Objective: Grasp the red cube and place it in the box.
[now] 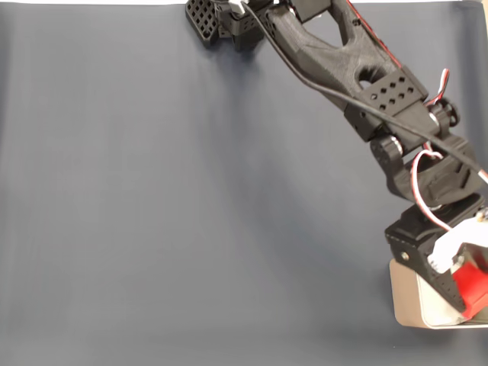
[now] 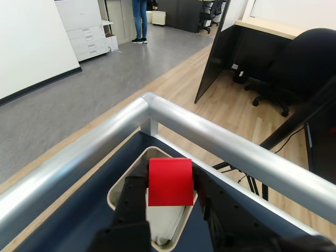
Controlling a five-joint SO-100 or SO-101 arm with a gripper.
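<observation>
1. Biggest thing going is the dark blue-grey table mat (image 1: 168,213), which takes up nearly the whole fixed view. In the wrist view a shiny metal rail (image 2: 220,142) runs along the table edge and turns a corner just beyond the box, with office floor past it.

2. Next is the black arm (image 1: 343,53). In the fixed view it's rooted at about 12 o'clock and stretches out to roughly 4 o'clock, wires trailing along it.

3. The box (image 1: 408,305) sits at the 4 to 5 o'clock corner of the fixed view, partly cut off by the frame edge and partly under the arm. In the wrist view it's down at 6 o'clock, beige rim with crumpled white paper (image 2: 168,223) showing inside.

4. The gripper (image 2: 170,197) is clamped on the red cube (image 2: 170,181), a black finger pressed against each side face. Cube's held up in the air, not resting on anything that I can see.

5. The bit that matters: the wrist view, looking along the fingers, has the cube lined up over the box opening, paper lining directly beyond it. Fixed view agrees, red overlapping the box at 4 o'clock. I'd say the carry is basically done and what's left is letting go, maybe after dropping a touch lower. How high it hangs above the paper, can't tell.
</observation>
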